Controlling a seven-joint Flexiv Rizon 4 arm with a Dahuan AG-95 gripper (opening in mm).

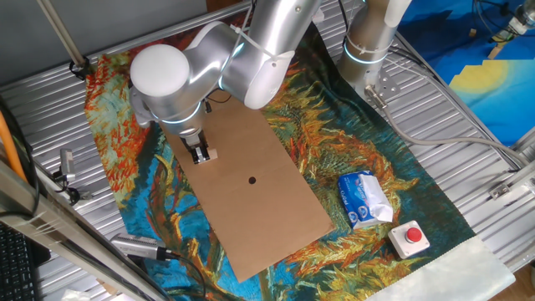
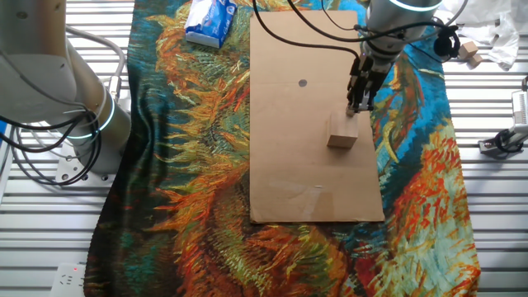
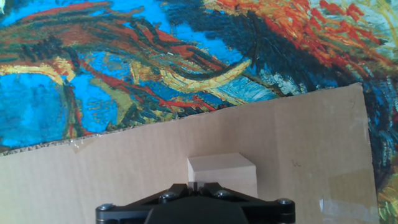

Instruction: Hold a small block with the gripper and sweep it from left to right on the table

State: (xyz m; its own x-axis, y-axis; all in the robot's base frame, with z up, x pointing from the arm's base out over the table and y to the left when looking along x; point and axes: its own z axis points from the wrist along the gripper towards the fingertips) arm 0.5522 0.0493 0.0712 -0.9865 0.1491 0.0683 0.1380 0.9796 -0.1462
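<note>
Small black two-fingered gripper (image 2: 356,106) just above flat brown board (image 2: 305,165), tiny pale tan wooden cube (image 2: 341,139) on board touching fingertips, jaw state unclear, painted cloth (image 2: 190,165) beneath.

Pale tan block (image 2: 341,138), plain brown board (image 2: 305,157), orange-and-blue painted cloth (image 2: 198,165).

A ribbed silver metal surface (image 1: 468,171) fills the scene, draped with an orange and blue painted cloth (image 1: 318,117). A second blue and yellow cloth (image 1: 493,75) lies beyond. Even, bright light falls throughout.
</note>
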